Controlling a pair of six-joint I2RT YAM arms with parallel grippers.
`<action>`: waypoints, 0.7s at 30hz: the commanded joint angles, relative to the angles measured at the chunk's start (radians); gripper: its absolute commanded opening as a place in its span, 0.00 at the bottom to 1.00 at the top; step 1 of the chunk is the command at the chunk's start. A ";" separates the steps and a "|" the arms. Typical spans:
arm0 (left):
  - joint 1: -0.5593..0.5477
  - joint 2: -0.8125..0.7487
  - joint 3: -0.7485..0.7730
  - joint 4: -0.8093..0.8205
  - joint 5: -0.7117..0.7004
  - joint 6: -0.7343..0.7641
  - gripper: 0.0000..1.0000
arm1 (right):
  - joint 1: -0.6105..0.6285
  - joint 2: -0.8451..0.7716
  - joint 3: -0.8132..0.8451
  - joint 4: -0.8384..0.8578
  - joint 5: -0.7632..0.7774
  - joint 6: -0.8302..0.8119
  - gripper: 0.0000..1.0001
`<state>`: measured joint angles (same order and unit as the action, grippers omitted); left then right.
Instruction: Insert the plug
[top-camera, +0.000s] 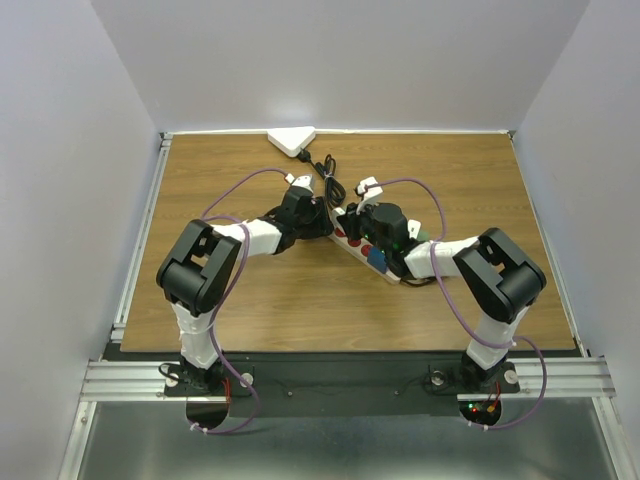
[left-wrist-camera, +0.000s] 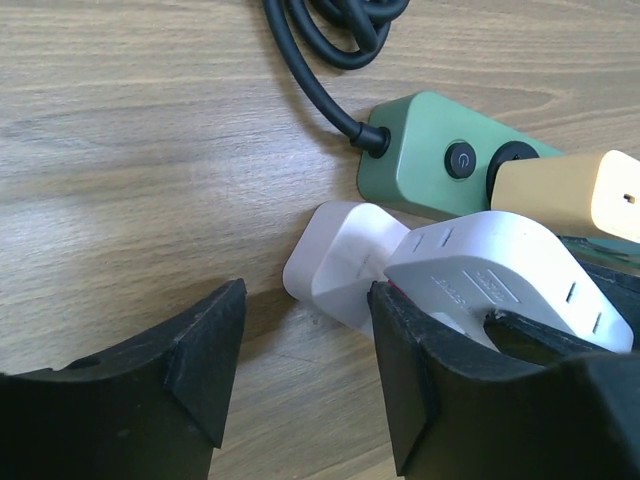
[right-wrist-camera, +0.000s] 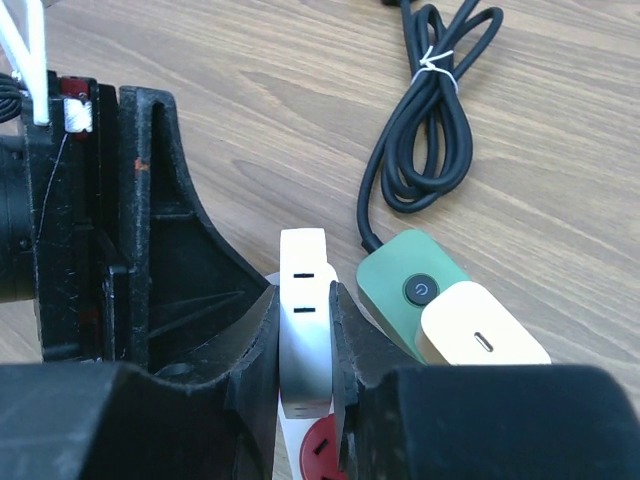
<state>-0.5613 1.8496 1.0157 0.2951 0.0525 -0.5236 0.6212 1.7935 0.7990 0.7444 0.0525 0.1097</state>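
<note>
Up front and closest, left claw (left-wrist-camera: 305, 370), black fingers (left-wrist-camera: 200, 360) spread wide, nothing between them but bare table (left-wrist-camera: 150, 200). Just ahead of that gap, small white rounded piece (left-wrist-camera: 340, 262) flat on the wood, untouched. Moving right: right claw (right-wrist-camera: 305, 340) clamped tight on the white plug (right-wrist-camera: 304, 300), narrow slotted edge up, gripped flat on both faces. Directly underneath, white strip (right-wrist-camera: 288, 450) with a red socket (right-wrist-camera: 322, 455) peeking out below the plug. Pins out of sight behind the fingers, so seated or hovering, impossible to call from here. Further right, green strip (right-wrist-camera: 385, 270) just beside, power button on top, cream plug (right-wrist-camera: 480, 338) already sitting in it, black cord (left-wrist-camera: 320, 97) looping away in a tied bundle. Judging progress: pickup done, plug in hand and lined up over the red socket; final push down apparently not yet finished, release to come after that. Left claw well placed to steady the strip, though not touching it.
</note>
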 joint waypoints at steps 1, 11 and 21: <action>-0.005 0.011 0.004 0.026 0.003 0.004 0.60 | -0.035 0.037 -0.066 -0.298 0.202 -0.009 0.00; -0.012 0.045 0.037 0.039 0.050 -0.004 0.48 | -0.034 0.018 -0.054 -0.323 0.132 -0.042 0.00; -0.012 0.069 0.072 0.035 0.067 -0.009 0.47 | -0.034 -0.006 -0.017 -0.387 0.090 -0.061 0.14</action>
<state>-0.5663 1.8889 1.0473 0.3328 0.1059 -0.5385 0.6193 1.7653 0.8154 0.6567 0.0803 0.1207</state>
